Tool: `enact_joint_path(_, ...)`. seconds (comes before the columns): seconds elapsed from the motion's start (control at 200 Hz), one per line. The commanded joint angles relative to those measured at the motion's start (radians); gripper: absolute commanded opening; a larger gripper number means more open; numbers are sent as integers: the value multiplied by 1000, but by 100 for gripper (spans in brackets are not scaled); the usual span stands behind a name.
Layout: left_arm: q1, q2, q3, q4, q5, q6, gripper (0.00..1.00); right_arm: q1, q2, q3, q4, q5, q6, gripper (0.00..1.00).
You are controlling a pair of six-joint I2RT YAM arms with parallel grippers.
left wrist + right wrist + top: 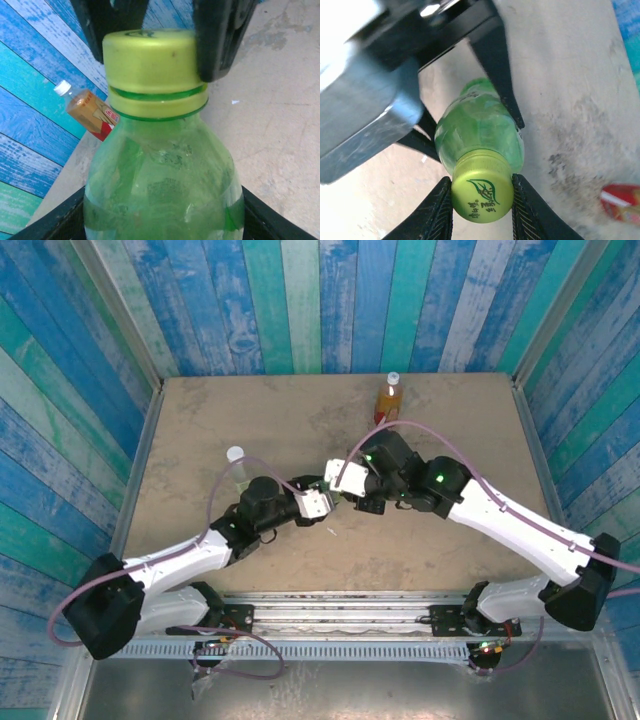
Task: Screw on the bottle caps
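Yellow-green cap [481, 192]: seated on the neck of the green bottle [480, 132], down against the collar ring. Right gripper [481, 182] is closed narrow on the cap's side wall, one finger on each side. Left gripper [162, 200] clamps the bottle's body near the middle of the table [450, 420]. Assessment: the cap is stiff and smooth and may slip. The bottle is light and thin-walled and will dent if squeezed. Hold the body firmly and turn at the cap wall. Amber bottle [388, 400] stands well apart.

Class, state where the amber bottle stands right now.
In the top view, the amber bottle stands upright near the table's far edge, right of centre, beyond the green bottle held mid-table.
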Motion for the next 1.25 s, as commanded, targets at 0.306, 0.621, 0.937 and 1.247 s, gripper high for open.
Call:
enact_joint_path(0.306,-5,38,38,76,29,-5,62,-9,-7,27,-21,-60,747,39)
enact_joint_path(0.621,74,30,25,132,331,-260,61,-83,-241,-51,-7,-241,83,57)
enact_joint_path(0.937,110,95,178,-1,751,-293,61,-268,-254,-36,14,-692,-212,59)
enact_joint_path(1.247,110,162,259,-82,830,-247,60,-279,-174,-9,14,-786,-265,49)
